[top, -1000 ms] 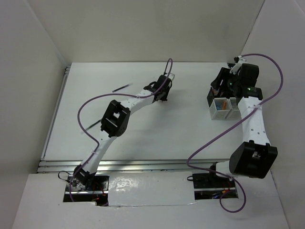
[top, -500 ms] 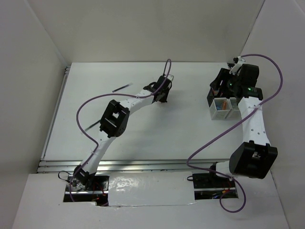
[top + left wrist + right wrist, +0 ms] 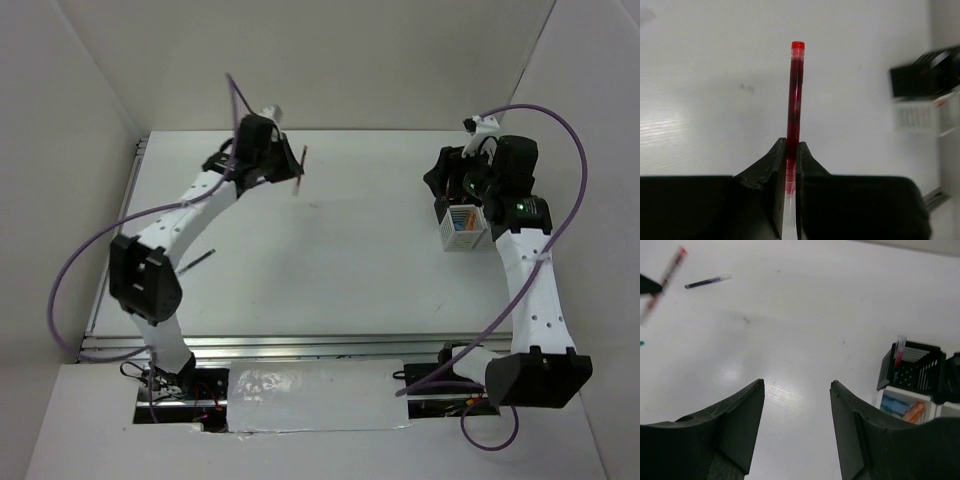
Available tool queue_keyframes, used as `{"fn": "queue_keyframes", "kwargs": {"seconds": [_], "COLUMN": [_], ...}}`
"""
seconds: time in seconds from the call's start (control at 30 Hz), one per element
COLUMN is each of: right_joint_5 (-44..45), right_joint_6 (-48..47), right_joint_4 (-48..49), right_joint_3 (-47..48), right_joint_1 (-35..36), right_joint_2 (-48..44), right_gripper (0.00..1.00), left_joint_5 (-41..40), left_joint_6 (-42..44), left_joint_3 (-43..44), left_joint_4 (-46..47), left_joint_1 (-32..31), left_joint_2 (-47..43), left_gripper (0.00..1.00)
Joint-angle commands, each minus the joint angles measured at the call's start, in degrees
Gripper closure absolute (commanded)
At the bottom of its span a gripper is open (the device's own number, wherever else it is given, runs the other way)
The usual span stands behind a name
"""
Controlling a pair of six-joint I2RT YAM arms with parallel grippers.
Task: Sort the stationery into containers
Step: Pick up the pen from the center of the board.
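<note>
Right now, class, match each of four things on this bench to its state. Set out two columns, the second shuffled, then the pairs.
1 red pen
2 dark pen
3 orange piece
4 right gripper

a open, holding nothing
b lying on the table
c inside a white bin
d clamped in the left gripper

Pairs: 1-d, 2-b, 3-c, 4-a
</note>
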Motion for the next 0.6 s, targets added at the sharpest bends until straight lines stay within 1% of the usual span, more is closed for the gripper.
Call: {"fn": "queue_keyframes", "kwargs": {"seconds": [0.0,0.07,0.1,0.13,0.17,0.2,0.23,0.27,0.3,0.33,0.37,0.4,0.43,0.53,0.57], "right_joint_5": [-1.85,-2.12,-2.46,-2.38,-1.51,1.54,3.32,4.64,7.17,8.16,9.3,11.31,11.85,12.91,13.0], "right_joint_6": [-9.68,-13.21,-18.36,-21.11,-23.58,-27.95,-30.0,-31.93,-35.43,-36.94,-38.53,-41.24,-42.57,-48.2,-49.6], "right_joint_4": [-0.29,1.2,1.56,2.43,3.57,4.71,7.42,8.75,11.38,12.62,14.03,17.52,19.29,24.93,25.98], "right_joint_3": [0.86,-0.37,-1.95,-3.18,-4.41,-7.21,-8.72,-11.34,-12.32,-13.73,-15.74,-17.07,-18.21,-22.78,-24.88], "right_joint_1": [3.2,4.88,9.23,11.37,13.91,16.37,21.7,24.28,26.74,31.29,33.6,35.62,39.47,44.59,48.09], "right_joint_2": [-5.41,-8.83,-9.98,-11.3,-14.27,-15.52,-18.06,-19.04,-20.01,-21.23,-21.68,-22.03,-22.3,-21.78,-21.34], "right_gripper": [0.38,0.37,0.37,0.37,0.36,0.36,0.37,0.36,0.36,0.35,0.35,0.34,0.34,0.35,0.34], "left_joint_5": [2.34,3.91,5.49,9.68,11.81,13.66,15.15,16.04,17.35,18.67,21.21,22.54,23.6,26.68,27.29], "left_joint_6": [-7.01,-10.43,-14.18,-16.31,-18.33,-20.44,-24.12,-25.55,-27.74,-28.98,-30.12,-32.13,-33.2,-36.1,-36.46], "left_joint_3": [2.71,-0.26,-4.63,-6.24,-10.26,-12.3,-14.32,-17.47,-18.64,-19.69,-21.62,-22.51,-23.12,-25.5,-26.02], "left_joint_4": [-5.71,-6.17,-5.47,-5.12,-4.16,-3.01,-1.79,0.49,1.73,2.53,3.4,4.8,5.25,6.66,6.49], "left_joint_1": [2.17,4.1,4.72,5.94,6.48,6.83,7.1,7.01,6.92,6.49,6.4,6.13,5.87,5.25,4.99], "left_joint_2": [-9.55,-12.81,-15.87,-17.12,-18.01,-20.36,-21.26,-22.22,-23.63,-24.16,-24.52,-25.04,-25.22,-25.57,-25.57], "left_gripper": [1.0,1.0,1.0,1.0,1.0,1.0,1.0,1.0,1.0,1.0,1.0,1.0,1.0,1.0,1.0]}}
